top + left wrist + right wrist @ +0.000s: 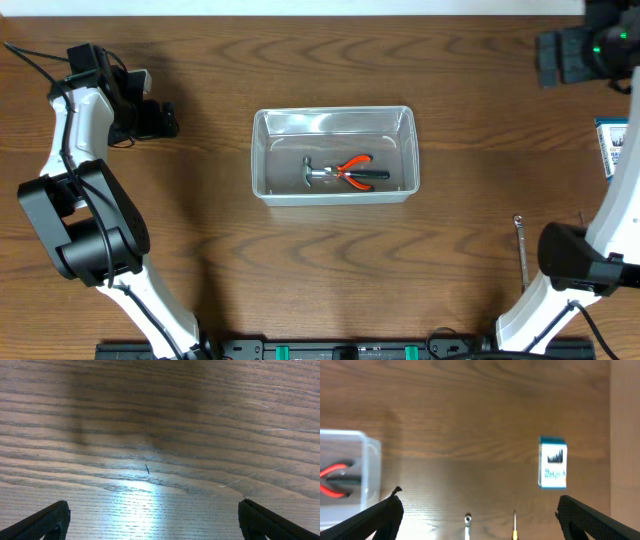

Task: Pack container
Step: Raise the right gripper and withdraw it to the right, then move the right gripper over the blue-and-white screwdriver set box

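The clear plastic container (262, 150) stands in the middle of the table. Inside it lie red-handled pliers (357, 171) and a small metal tool (314, 173). My left gripper (165, 122) is open and empty over bare wood at the far left; its wrist view (155, 520) shows only table. My right gripper (556, 58) is open and empty at the far right; in its wrist view (480, 515) the container's end wall (370, 462) with the pliers (334, 480) shows at the left.
A small blue-and-white box (612, 147) lies at the right edge and shows in the right wrist view (552, 462). A wrench (521, 250) lies at the front right (468, 527), with a thin yellow-handled screwdriver (514, 527) beside it.
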Robot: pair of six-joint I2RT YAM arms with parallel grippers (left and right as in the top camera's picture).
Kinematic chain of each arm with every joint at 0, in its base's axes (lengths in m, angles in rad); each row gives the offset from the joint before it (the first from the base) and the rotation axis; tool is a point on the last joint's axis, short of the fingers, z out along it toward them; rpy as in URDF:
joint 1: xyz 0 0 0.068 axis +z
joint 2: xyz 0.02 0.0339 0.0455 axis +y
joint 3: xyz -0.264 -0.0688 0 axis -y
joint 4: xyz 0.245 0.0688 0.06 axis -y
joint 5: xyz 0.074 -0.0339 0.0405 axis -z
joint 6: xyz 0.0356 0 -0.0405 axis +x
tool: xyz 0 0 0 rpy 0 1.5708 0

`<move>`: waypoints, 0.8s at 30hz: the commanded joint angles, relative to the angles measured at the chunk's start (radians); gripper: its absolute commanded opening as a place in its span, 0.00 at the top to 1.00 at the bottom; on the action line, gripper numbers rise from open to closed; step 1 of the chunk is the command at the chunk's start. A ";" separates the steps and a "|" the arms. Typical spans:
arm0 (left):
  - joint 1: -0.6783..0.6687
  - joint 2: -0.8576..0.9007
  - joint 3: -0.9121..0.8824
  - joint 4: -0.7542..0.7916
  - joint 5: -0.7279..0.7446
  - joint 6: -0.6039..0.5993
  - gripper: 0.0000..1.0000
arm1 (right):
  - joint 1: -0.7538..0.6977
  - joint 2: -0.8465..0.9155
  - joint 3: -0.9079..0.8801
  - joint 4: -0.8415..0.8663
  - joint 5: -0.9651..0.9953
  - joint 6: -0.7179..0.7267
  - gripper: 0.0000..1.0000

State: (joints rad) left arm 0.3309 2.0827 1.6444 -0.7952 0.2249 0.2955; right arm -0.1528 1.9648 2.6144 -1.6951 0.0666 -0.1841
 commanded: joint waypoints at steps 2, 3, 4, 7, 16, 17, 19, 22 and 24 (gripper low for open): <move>0.000 0.005 -0.004 0.000 -0.009 0.006 0.02 | -0.035 -0.006 -0.006 -0.002 0.017 0.051 0.01; 0.000 0.005 -0.004 0.000 -0.009 0.006 0.02 | -0.042 -0.006 -0.006 0.003 0.027 0.023 0.01; 0.000 0.005 -0.004 0.000 -0.009 0.006 0.02 | -0.053 -0.002 -0.006 0.010 0.050 -0.003 0.01; 0.000 0.005 -0.004 0.000 -0.009 0.006 0.02 | -0.094 0.019 -0.006 0.039 0.117 -0.036 0.01; 0.000 0.005 -0.004 0.000 -0.009 0.006 0.02 | -0.264 0.142 -0.007 0.010 -0.091 -0.040 0.01; 0.000 0.005 -0.004 0.000 -0.009 0.006 0.02 | -0.271 0.152 -0.007 0.000 -0.101 -0.040 0.01; 0.000 0.005 -0.004 0.000 -0.009 0.006 0.02 | -0.283 0.178 -0.011 -0.003 -0.105 -0.023 0.01; 0.000 0.005 -0.004 0.000 -0.009 0.006 0.02 | -0.284 0.201 -0.013 0.000 -0.105 -0.023 0.01; 0.000 0.005 -0.004 0.000 -0.009 0.006 0.02 | -0.285 0.220 -0.013 0.010 -0.104 -0.030 0.01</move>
State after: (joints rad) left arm 0.3309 2.0827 1.6444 -0.7952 0.2249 0.2955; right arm -0.4355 2.1681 2.6011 -1.6905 -0.0067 -0.2115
